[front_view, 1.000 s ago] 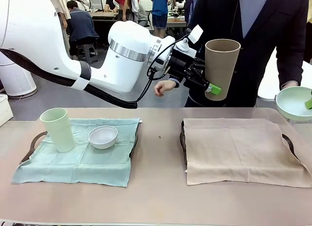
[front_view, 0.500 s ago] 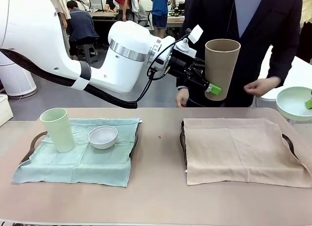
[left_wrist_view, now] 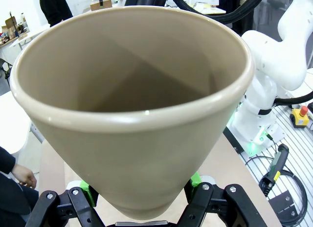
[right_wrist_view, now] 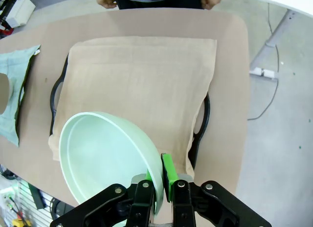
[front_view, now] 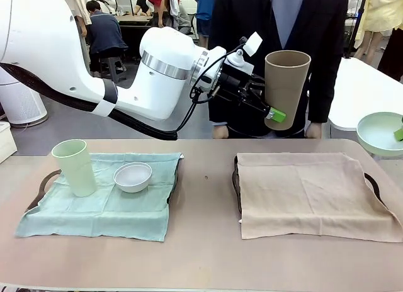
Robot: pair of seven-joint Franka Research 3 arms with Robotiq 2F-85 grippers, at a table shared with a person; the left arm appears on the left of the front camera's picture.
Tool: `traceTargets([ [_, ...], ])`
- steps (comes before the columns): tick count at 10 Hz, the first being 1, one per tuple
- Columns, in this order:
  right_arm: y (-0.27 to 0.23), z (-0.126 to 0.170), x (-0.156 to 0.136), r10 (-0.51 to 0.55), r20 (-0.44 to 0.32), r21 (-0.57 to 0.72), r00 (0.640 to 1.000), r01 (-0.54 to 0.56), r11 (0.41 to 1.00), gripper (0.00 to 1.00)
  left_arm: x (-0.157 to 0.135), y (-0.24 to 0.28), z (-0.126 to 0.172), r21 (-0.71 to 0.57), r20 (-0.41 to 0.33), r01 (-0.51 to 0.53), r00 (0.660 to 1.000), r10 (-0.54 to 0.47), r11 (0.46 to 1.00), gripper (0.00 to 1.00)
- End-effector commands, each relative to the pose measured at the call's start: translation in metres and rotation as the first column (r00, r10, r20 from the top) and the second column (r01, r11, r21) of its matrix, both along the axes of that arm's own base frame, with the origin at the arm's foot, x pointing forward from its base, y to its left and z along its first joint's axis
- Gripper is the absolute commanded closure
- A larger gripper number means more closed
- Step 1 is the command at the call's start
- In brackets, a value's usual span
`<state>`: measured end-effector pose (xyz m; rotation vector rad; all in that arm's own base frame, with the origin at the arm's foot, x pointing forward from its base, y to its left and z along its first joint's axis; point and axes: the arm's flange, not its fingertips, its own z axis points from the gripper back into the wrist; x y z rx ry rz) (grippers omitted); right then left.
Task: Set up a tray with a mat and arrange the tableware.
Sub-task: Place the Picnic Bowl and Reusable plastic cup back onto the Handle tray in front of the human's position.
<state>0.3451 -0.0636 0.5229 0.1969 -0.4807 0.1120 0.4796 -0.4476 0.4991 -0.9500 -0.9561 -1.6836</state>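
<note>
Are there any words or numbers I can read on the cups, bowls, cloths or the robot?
No readable text anywhere.
Tan-brown cup, held up by the left gripper: plain, no print.
Mint green bowl, pinched by the right gripper: plain.
Pale green cup and white bowl: plain.
Green cloth and beige cloth: plain.
Small white tag on the left wrist: too small to read.

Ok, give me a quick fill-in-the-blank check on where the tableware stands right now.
1. The left tool holds the ____ cup in the air.
2. The right tool pinches the rim of the mint green ____.
3. The white bowl sits on the ____ mat, beside the pale green cup.

Missing: tan-brown; bowl; green
</note>
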Motion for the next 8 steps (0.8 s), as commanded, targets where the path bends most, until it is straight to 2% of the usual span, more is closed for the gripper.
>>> traceTargets([
  [1, 0.002, 0.001, 0.003, -0.002, 0.01, -0.007, 1.0, 0.002, 1.0, 1.0, -0.001, 0.002, 0.003, -0.005, 0.007, 0.002, 1.0, -0.002, 1.0, 0.25],
  [3, 0.002, 0.001, 0.003, -0.002, 0.01, -0.007, 1.0, 0.002, 1.0, 1.0, -0.001, 0.002, 0.003, -0.005, 0.007, 0.002, 1.0, -0.002, 1.0, 0.25],
  [4, 0.0, 0.0, 0.0, 0.0, 0.0, 0.0, 1.0, 0.0, 1.0, 0.93, -0.001, 0.002, 0.003, -0.005, 0.007, 0.002, 1.0, -0.002, 1.0, 0.25],
  [5, -0.003, -0.016, 0.02, 0.0, -0.057, 0.022, 0.998, 0.001, 1.0, 0.93, 0.0, 0.0, 0.0, 0.0, 0.0, 0.0, 1.0, 0.0, 1.0, 0.19],
  [7, -0.001, -0.056, 0.06, 0.017, -0.173, 0.066, 0.985, -0.005, 0.998, 0.93, 0.026, -0.001, -0.048, 0.028, 0.012, 0.005, 1.0, -0.005, 1.0, 0.19],
  [8, 0.002, -0.078, 0.074, 0.037, -0.206, 0.08, 0.978, -0.021, 0.997, 0.93, 0.034, -0.002, -0.074, 0.027, 0.0, 0.028, 1.0, -0.028, 0.999, 0.19],
])
